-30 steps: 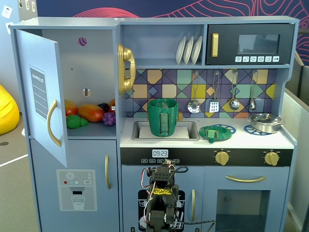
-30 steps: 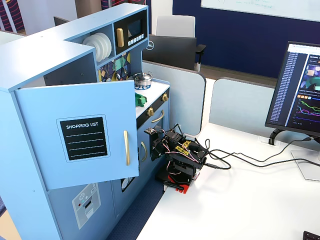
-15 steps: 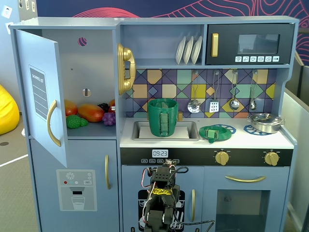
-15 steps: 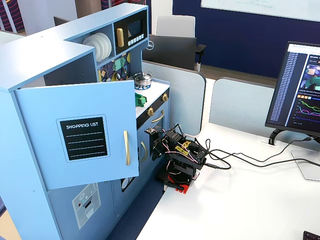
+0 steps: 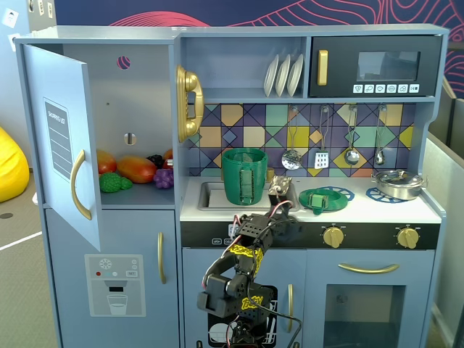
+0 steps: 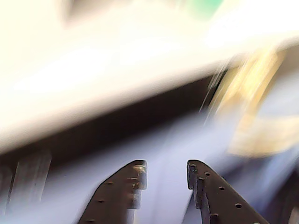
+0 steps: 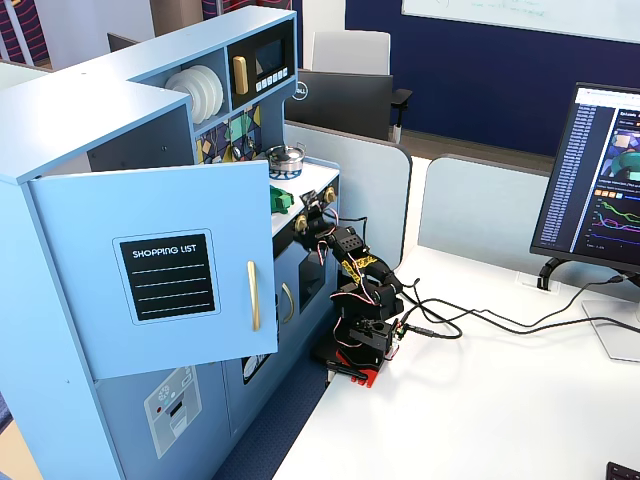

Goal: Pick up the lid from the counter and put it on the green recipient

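The green lid [image 5: 317, 199] lies flat on the white counter [image 5: 377, 210], on a blue burner ring right of the sink. The tall green pot [image 5: 243, 176] stands upright in the sink with its strap handle facing front. My gripper [image 5: 280, 188] hovers over the counter's front edge between pot and lid, touching neither. The wrist view is motion-blurred; there my gripper [image 6: 167, 170] is open with nothing between the fingers, facing the dark counter front. In a fixed view from the side, the arm [image 7: 355, 290] reaches up to the counter, and the open door hides the pot.
A silver metal pot [image 5: 397, 183] sits on the far right burner. The fridge door [image 5: 65, 138] stands open at the left, with toy food on the shelf inside. Utensils hang on the back wall above the counter. The arm's base [image 5: 239, 301] stands in front of the cabinet left of the oven.
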`<action>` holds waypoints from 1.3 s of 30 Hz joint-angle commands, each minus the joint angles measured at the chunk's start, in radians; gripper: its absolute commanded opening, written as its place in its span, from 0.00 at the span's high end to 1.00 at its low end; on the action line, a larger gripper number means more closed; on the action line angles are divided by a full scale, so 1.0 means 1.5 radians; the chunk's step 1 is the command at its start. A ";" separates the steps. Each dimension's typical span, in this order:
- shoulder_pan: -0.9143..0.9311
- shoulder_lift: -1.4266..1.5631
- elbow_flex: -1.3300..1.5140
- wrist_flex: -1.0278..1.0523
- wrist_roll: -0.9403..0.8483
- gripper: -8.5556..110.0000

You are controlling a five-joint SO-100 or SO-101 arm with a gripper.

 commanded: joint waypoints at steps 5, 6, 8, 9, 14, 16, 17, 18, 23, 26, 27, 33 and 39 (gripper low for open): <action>0.048 -0.048 0.011 -0.388 0.057 0.63; 0.052 -0.055 0.010 -0.394 0.057 0.62; 0.059 -0.067 0.010 -0.413 0.058 0.60; 0.062 -0.073 0.011 -0.422 0.062 0.59; 0.086 -0.101 -0.001 -0.426 0.066 0.57; 0.090 -0.116 -0.009 -0.426 0.066 0.57; 0.091 -0.126 -0.015 -0.426 0.067 0.57; 0.091 -0.137 -0.024 -0.426 0.069 0.58; 0.075 -0.185 -0.059 -0.426 0.060 0.59; 0.066 -0.224 -0.088 -0.432 0.057 0.60; 0.064 -0.238 -0.100 -0.432 0.055 0.60; 0.052 -0.306 -0.153 -0.437 0.049 0.61; 0.053 -0.374 -0.193 -0.453 0.046 0.62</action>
